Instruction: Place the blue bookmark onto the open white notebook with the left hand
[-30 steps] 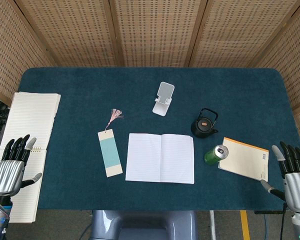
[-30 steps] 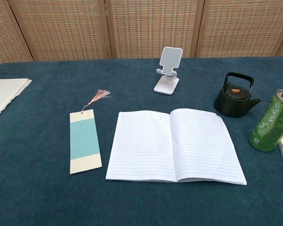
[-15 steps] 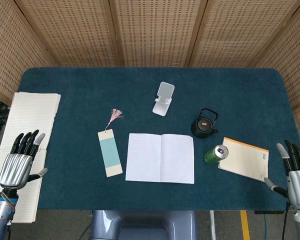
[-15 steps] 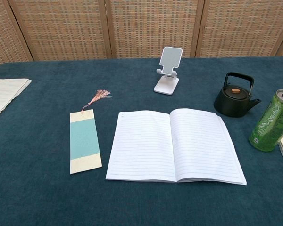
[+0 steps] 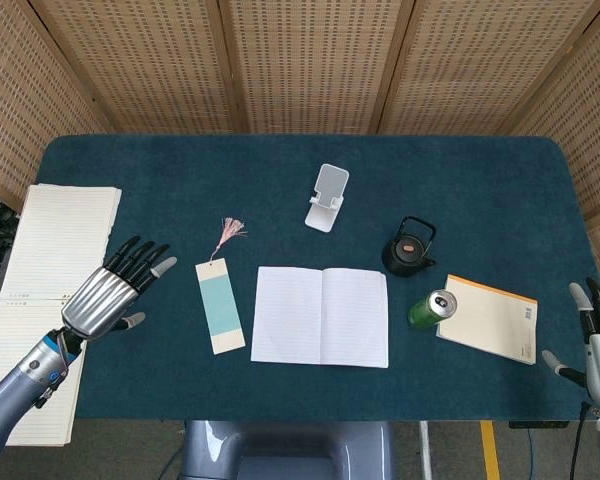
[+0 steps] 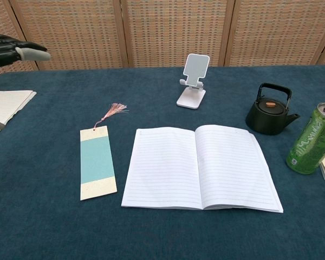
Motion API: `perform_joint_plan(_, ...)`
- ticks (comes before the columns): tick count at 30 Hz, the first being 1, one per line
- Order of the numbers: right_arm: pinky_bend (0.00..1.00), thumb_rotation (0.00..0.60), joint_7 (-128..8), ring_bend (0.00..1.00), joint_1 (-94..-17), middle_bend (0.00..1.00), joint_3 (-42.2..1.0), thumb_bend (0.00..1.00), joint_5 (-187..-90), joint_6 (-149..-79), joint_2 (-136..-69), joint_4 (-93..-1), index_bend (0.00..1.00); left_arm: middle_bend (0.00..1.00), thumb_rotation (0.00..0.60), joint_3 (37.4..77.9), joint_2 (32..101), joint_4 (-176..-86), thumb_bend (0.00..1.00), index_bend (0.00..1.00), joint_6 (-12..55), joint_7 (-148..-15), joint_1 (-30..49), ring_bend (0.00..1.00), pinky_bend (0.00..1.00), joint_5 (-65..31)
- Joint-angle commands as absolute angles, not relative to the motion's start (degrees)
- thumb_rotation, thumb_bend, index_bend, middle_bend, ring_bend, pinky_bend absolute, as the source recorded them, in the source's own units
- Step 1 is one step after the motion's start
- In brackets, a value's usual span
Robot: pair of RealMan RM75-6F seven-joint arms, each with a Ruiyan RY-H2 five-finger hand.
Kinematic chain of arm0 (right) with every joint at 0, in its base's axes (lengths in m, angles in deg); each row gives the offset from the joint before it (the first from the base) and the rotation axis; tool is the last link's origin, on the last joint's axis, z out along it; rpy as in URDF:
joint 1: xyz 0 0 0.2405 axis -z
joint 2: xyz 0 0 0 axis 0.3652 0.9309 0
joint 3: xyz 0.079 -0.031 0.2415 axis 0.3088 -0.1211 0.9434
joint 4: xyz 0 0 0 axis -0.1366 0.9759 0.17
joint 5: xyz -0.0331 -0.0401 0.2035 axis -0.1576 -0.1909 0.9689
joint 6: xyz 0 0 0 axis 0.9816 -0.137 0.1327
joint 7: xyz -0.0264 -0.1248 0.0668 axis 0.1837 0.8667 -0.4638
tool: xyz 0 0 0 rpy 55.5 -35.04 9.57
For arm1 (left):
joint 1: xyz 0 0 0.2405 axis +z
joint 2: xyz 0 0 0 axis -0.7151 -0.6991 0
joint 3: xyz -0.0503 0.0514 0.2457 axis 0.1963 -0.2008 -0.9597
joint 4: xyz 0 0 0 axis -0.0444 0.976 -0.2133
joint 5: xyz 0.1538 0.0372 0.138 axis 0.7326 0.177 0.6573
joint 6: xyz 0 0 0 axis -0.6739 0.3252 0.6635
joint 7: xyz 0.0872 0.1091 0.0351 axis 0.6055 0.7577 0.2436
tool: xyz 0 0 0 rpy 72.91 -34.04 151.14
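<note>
The robot's left hand [image 5: 108,293], fingers spread and empty, has moved in from the table's left edge toward the flat blue-and-cream paper bookmark [image 5: 220,305], so the pick-up is only starting.

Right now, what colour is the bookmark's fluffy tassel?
Pink; the tassel shows best in the chest view.

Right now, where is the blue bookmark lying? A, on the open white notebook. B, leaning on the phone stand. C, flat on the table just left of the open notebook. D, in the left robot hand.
C: the blue bookmark lies flat on the table beside the left edge of the open white notebook, and the left robot hand is apart from it, holding nothing.
</note>
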State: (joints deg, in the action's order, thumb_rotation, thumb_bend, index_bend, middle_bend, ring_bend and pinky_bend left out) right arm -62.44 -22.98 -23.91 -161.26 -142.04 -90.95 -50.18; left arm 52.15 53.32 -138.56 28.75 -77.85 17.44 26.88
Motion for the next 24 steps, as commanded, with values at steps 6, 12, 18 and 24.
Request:
perform_joint_plan(6,0.0,0.6,-61.91,0.0,-23.18,0.0,-23.38,0.12,-159.25,-140.47,-91.98,-47.87,0.06,0.0,0.6,49.41,54.72,-131.94,0.04,0.14,19.56,-83.11,8.14,0.0,0.0,31.21)
perform_joint_plan(12,0.0,0.6,-61.75,0.0,-23.46,0.0,-23.3,0.12,-158.49,-139.43,-92.85,-45.86,0.08,0.0,0.6,47.5,58.16,-126.95,0.04,0.28,14.51,-86.28,2.78,0.0,0.0,32.41)
perform_joint_plan(18,0.0,0.6,-62.29,0.0,-23.51,0.0,-23.08,0.11,-157.96,-139.04,-93.2,-44.74,0.08,0.0,0.6,45.81,60.58,-124.24,0.04,0.29,12.39,-87.58,0.15,0.0,0.0,32.58)
perform_joint_plan(24,0.0,0.6,-62.52,0.0,-23.44,0.0,-22.9,0.12,-157.73,-139.12,-93.31,-44.36,0.08,0.0,0.6,44.4,63.48,-120.9,0.05,0.29,10.8,-88.99,-2.17,0.0,0.0,32.51)
